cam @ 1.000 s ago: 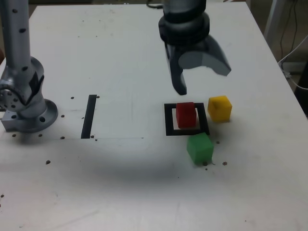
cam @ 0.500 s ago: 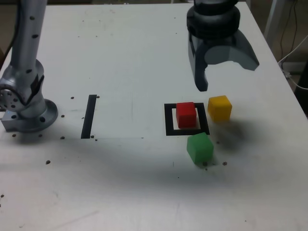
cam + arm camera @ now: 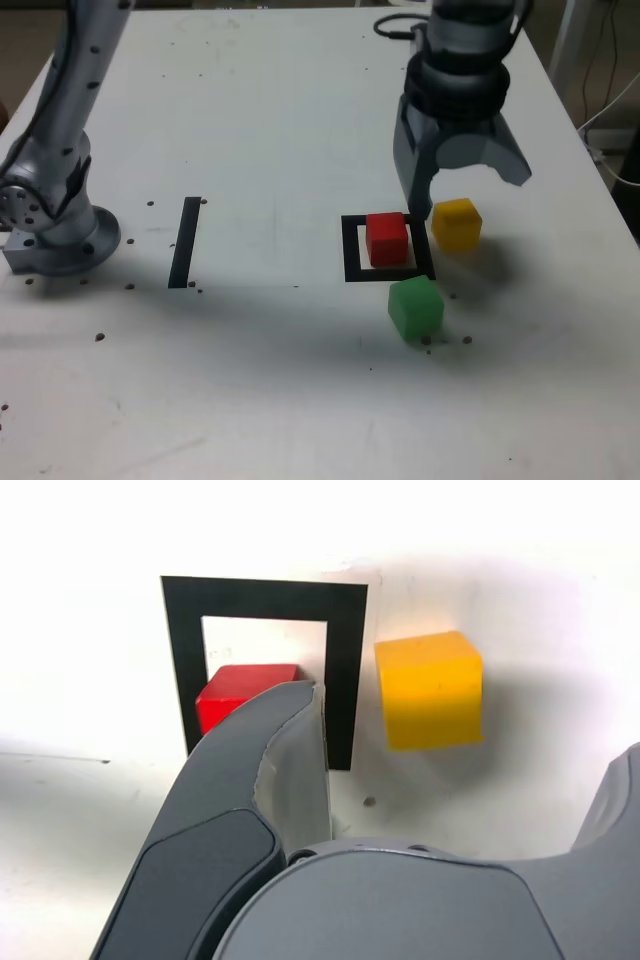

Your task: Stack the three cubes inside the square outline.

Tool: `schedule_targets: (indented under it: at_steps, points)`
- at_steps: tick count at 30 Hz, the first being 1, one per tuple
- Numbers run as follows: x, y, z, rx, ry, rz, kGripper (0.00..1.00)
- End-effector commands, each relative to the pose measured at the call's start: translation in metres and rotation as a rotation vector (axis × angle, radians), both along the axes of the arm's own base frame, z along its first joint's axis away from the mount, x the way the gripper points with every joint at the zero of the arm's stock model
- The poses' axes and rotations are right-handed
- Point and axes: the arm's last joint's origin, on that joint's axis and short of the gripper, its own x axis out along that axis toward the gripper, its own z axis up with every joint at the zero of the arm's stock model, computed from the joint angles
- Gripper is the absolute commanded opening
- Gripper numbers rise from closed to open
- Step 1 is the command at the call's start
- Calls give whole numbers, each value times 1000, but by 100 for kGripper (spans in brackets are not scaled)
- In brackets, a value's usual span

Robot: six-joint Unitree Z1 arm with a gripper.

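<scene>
The red cube [image 3: 386,238] [image 3: 240,688] sits inside the square outline [image 3: 350,250] [image 3: 262,597] of black tape. Just to the exterior view's right of the outline stands the yellow cube [image 3: 456,223] [image 3: 430,690]. In front of the outline rests the green cube [image 3: 415,307], which is out of the wrist view. My gripper [image 3: 468,195] [image 3: 465,725] hangs open a little above and behind the yellow cube. One finger [image 3: 418,195] [image 3: 275,760] is over the gap between the red and yellow cubes, and the other is on the yellow cube's far side. Nothing is held.
A straight black tape strip [image 3: 185,240] lies on the white table [image 3: 280,380] at the exterior view's left, near the arm's grey base [image 3: 55,235]. The table's right edge [image 3: 600,170] is close to the yellow cube, with cables beyond it.
My gripper has moved to the exterior view's right, from behind the red cube to over the yellow cube, and come lower. The cubes have not moved.
</scene>
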Motion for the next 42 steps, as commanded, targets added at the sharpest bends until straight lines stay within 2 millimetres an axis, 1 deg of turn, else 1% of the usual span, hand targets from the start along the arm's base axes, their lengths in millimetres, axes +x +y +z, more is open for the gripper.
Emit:
schedule_targets:
  at_steps: [1,8,16,20,23,28,34,36,42]
  points:
    - [4,1,-4,-1,-7,5,95]
    - [15,2,-19,2,-3,12,95]
    - [25,10,-40,18,13,26,94]
    - [29,11,-49,14,20,24,91]
    - [29,12,-50,2,22,17,85]
    - [29,14,-48,-8,22,0,72]
    - [27,15,-45,-4,33,-17,47]
    - [27,13,-45,-2,31,-23,40]
    - [30,10,-45,-7,13,-39,29]
